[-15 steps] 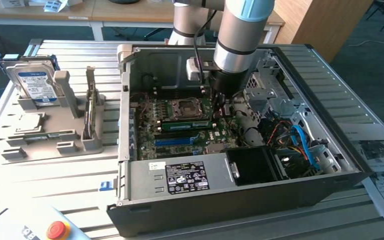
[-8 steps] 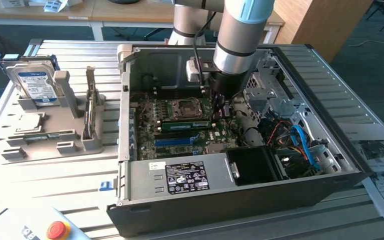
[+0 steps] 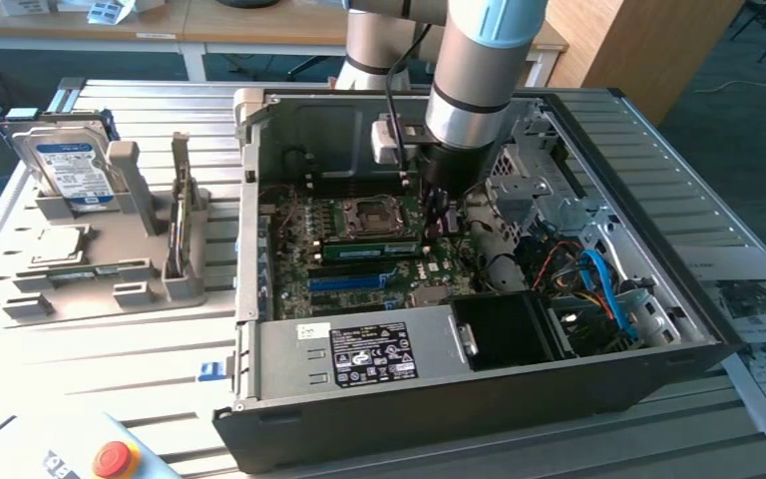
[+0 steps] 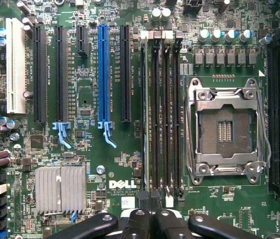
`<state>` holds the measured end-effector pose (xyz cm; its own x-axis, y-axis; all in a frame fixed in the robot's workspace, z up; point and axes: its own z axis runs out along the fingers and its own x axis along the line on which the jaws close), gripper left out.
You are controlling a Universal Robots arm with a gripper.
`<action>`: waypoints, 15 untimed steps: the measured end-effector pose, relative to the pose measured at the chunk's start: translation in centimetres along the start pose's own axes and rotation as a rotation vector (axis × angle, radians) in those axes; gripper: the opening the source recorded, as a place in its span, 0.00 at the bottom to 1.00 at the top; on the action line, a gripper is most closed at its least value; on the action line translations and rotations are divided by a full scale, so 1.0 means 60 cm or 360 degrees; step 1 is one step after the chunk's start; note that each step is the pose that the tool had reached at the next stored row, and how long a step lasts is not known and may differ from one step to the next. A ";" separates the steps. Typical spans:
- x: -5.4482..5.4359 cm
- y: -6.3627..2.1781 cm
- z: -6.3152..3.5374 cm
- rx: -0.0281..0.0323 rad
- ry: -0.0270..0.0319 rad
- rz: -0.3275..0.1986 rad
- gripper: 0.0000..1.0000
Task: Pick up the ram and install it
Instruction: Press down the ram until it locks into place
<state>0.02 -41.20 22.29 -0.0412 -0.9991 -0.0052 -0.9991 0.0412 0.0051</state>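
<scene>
On the exterior view's left, the hard drive (image 3: 71, 170) stands in a rack outside the computer case (image 3: 244, 200). Inside, the ram (image 3: 370, 249) sits in a board slot beside the empty processor socket (image 4: 225, 130). The gripper (image 4: 150, 198) is clenched, empty, just over the slot ends, with open board around it.

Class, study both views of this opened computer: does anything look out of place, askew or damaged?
Nothing looks spilled or broken. One oddity: the processor socket on the motherboard is bare, while a silver chip lies outside on the grey holder.
</scene>
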 end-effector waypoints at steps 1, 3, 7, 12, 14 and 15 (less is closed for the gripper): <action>0.000 0.000 0.000 -0.00001 0.00000 0.0000 0.10; 0.000 0.000 0.000 -0.00001 -0.00001 0.0000 0.10; 0.000 0.000 0.001 0.00001 -0.00002 0.0000 0.10; 0.000 0.000 0.001 -0.00001 -0.00001 0.0000 0.10; 0.000 0.000 0.001 -0.00001 0.00000 0.0000 0.10; 0.000 0.000 0.001 -0.00001 0.00000 0.0000 0.10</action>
<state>0.02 -41.21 22.23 -0.0412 -0.9991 -0.0052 -0.9991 0.0412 0.0052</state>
